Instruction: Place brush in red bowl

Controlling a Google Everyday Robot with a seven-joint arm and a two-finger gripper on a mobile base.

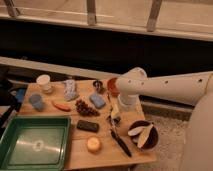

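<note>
The brush (120, 141) lies on the wooden table (75, 155), its black handle running diagonally toward the front edge and its upper end near the middle right. The red bowl (112, 86) sits at the back of the table and is partly hidden behind my white arm (132, 86). The arm reaches in from the right. My gripper (115, 113) hangs down from it, just above the upper end of the brush and in front of the red bowl.
A dark maroon bowl with pale slices (141, 134) stands right of the brush. A black block (87, 126), an orange round item (92, 145), a blue sponge (97, 100), grapes (85, 107) and a green tray (34, 142) lie to the left.
</note>
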